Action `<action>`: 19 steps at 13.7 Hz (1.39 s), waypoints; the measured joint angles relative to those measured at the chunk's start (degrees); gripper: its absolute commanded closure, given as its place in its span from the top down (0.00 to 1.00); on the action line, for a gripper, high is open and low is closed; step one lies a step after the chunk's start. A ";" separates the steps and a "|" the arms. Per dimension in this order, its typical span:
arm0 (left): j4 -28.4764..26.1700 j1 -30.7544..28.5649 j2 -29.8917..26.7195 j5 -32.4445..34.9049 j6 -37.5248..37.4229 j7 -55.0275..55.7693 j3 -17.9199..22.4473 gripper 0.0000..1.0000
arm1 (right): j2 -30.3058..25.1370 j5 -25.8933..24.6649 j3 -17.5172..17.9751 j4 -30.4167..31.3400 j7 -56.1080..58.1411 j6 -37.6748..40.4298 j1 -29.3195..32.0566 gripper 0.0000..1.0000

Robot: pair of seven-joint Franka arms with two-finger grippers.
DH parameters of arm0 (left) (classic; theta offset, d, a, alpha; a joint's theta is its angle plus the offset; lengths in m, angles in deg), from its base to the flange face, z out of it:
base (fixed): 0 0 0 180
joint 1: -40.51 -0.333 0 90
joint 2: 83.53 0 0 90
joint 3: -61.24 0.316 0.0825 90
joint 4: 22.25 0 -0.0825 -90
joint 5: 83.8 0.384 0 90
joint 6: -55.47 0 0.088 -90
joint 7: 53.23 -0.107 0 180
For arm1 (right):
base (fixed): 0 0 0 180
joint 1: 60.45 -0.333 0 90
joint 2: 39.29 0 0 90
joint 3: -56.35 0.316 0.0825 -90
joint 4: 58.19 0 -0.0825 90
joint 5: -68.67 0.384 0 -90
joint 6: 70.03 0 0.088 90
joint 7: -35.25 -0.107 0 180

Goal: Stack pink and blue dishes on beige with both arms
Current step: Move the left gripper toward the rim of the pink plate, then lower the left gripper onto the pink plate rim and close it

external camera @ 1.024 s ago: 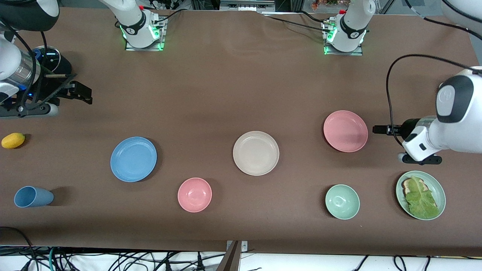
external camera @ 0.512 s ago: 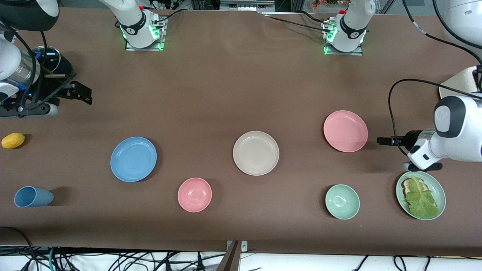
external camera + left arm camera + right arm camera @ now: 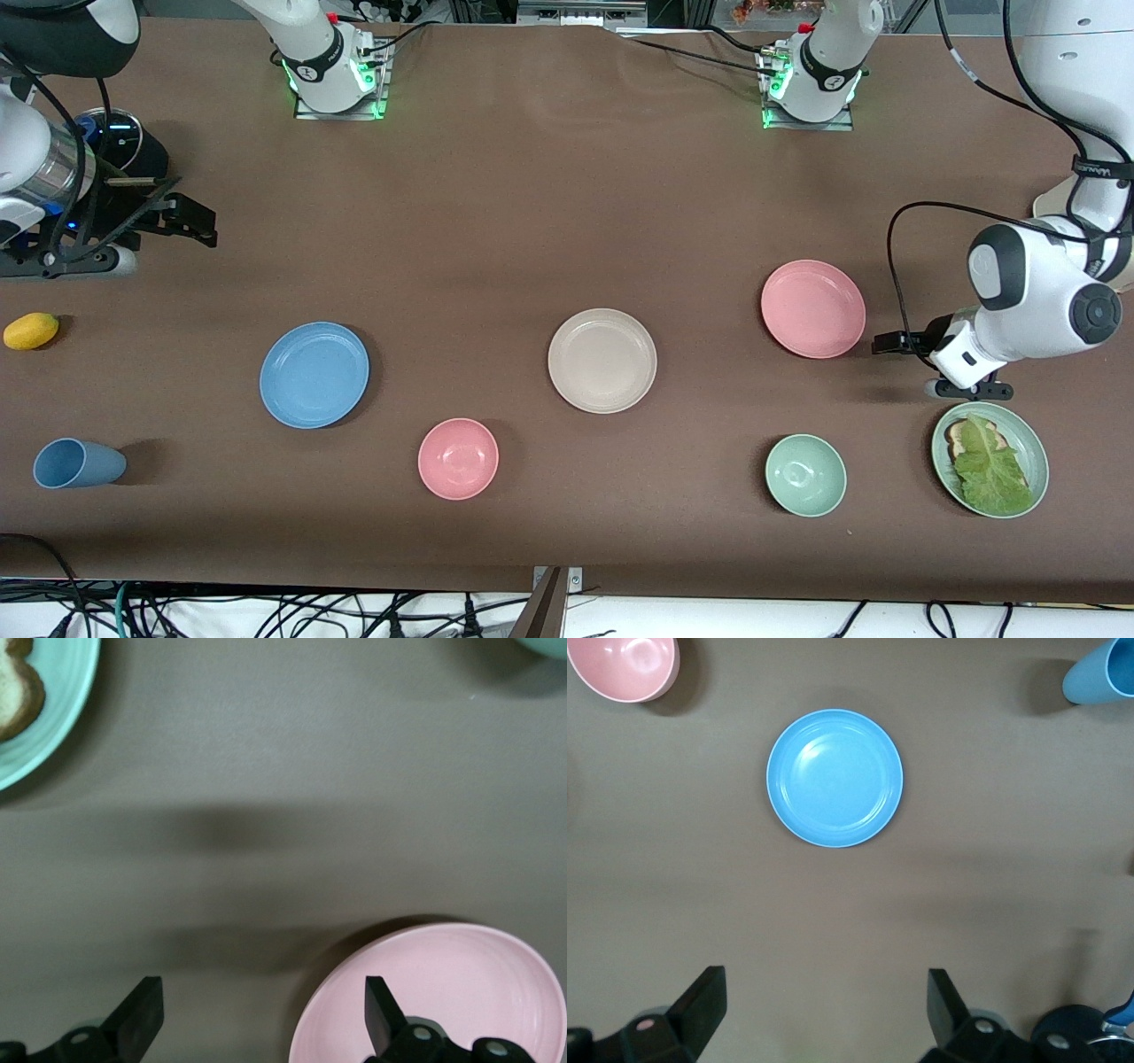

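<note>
The beige plate (image 3: 602, 361) lies mid-table. The pink plate (image 3: 813, 308) (image 3: 443, 997) lies toward the left arm's end, and the blue plate (image 3: 314, 375) (image 3: 834, 778) toward the right arm's end. My left gripper (image 3: 888, 344) (image 3: 261, 1019) is open and low at the pink plate's edge. One of its fingers is over the rim and the other over bare table. My right gripper (image 3: 197, 223) (image 3: 824, 1001) hangs open and empty over bare table, well apart from the blue plate.
A pink bowl (image 3: 458, 458) and a green bowl (image 3: 805, 475) sit nearer the front camera. A green plate with lettuce (image 3: 1019, 434) lies close to the left wrist. A blue cup (image 3: 78, 463) and a yellow fruit (image 3: 31, 330) sit at the right arm's end.
The left arm has swung and its wrist has turned. Its open gripper has shifted along the pink plate's edge toward the green lettuce plate. The right arm has not moved.
</note>
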 measured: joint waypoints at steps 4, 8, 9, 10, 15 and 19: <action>-7.56 1.42 -4.50 -5.93 4.59 -1.99 -0.42 1.00 | 0.39 0.00 -0.10 -0.55 0.00 -0.54 0.52 1.00; -13.54 2.36 -5.34 -14.85 11.23 -10.55 -0.37 1.00 | 0.74 0.00 -0.09 -0.88 0.05 -0.59 0.52 1.00; -14.52 2.23 -5.25 -17.30 11.97 -14.79 -0.23 1.00 | 0.80 0.00 -0.09 -0.92 0.12 -0.60 0.56 1.00; -15.14 2.05 -5.08 -19.71 12.26 -19.15 -0.07 1.00 | 0.84 -0.01 -0.10 -0.93 0.68 -0.67 0.67 1.00; -15.63 0.36 -5.02 -23.12 12.36 -30.64 0.19 1.00 | 0.89 0.71 -0.14 -0.94 7.29 -1.46 3.19 1.00; -16.15 0.33 -5.01 -23.12 12.36 -34.61 0.02 1.00 | 1.58 1.51 -0.03 -0.93 7.74 -1.45 3.78 1.00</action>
